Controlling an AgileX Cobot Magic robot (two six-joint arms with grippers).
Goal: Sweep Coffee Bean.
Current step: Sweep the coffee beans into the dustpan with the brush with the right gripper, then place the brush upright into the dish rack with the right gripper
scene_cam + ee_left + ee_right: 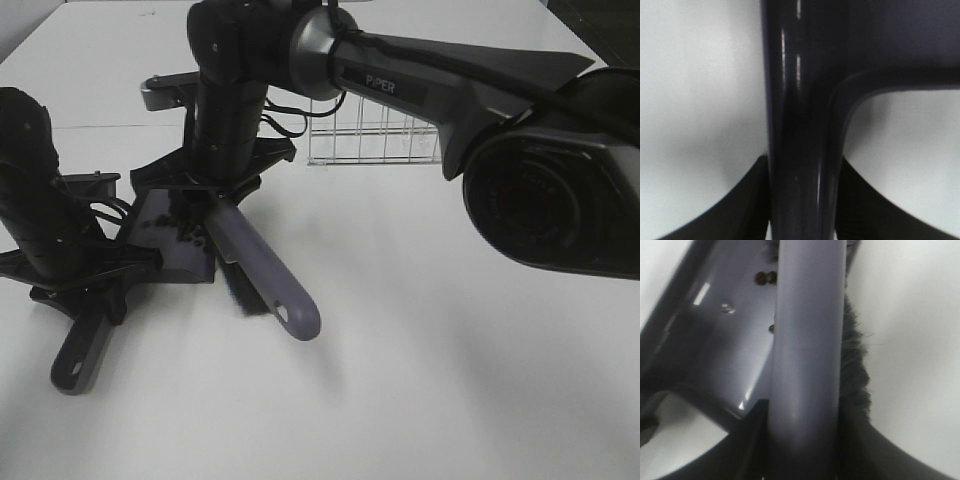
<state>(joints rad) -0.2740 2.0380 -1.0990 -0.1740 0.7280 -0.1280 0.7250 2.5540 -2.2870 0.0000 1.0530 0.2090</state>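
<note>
Several tiny dark coffee beans [190, 232] lie on the grey-purple dustpan [165, 250], which rests on the white table. They also show in the right wrist view [765, 277] on the pan [720, 340]. My left gripper [95, 290] is shut on the dustpan's handle [80, 355], which fills the left wrist view [800, 125]. My right gripper [215, 190], reaching across to the left, is shut on a brush with a grey-purple handle [265, 275] [807, 340]. Its black bristles [238, 288] [855, 365] sit at the pan's right edge.
A wire rack [375, 135] stands on the table [420, 380] behind the right arm. The right arm's dark body [550, 190] looms large at the right of the exterior view. The left arm's gripper is at the far left.
</note>
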